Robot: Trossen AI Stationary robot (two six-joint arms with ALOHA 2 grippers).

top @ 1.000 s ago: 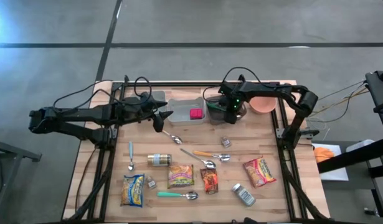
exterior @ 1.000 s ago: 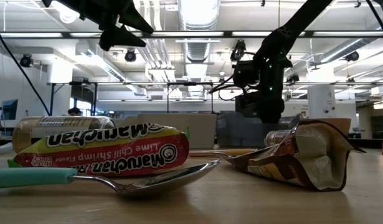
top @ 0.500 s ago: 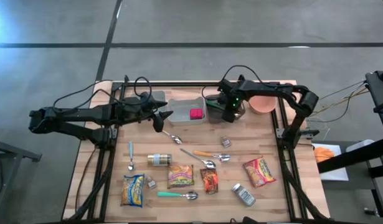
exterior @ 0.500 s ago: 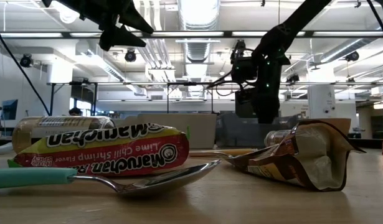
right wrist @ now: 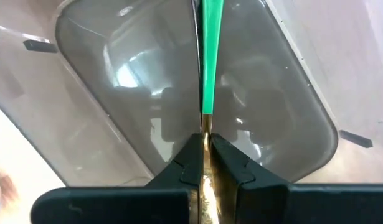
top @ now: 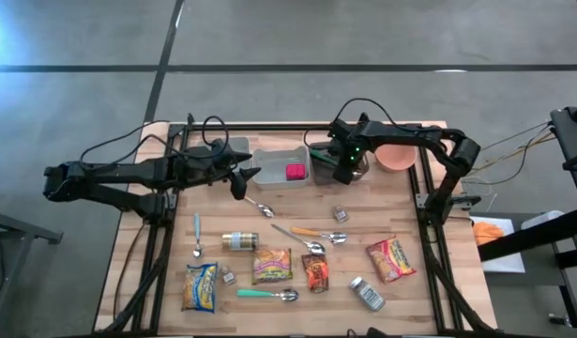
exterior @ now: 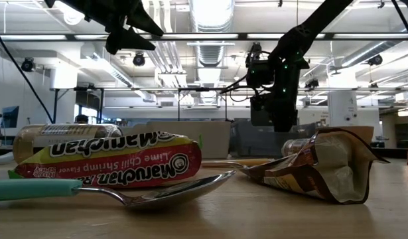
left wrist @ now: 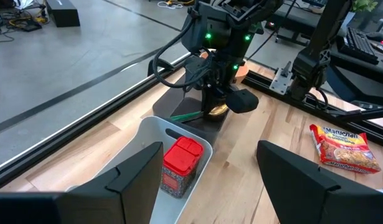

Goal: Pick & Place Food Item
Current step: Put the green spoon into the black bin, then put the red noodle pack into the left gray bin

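A green-handled spoon (right wrist: 211, 59) is clamped in the right gripper (right wrist: 205, 163) above a dark tray (right wrist: 104, 74) on the wooden table (top: 410, 225); the left gripper (left wrist: 207, 171) is held open beside a white bin (left wrist: 147, 134).

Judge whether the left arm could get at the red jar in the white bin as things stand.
Probably yes. The left pincer is open beside the white bin, and the red jar lies uncovered. The right pincer is over the neighbouring dark bin, holding a green-handled spoon.
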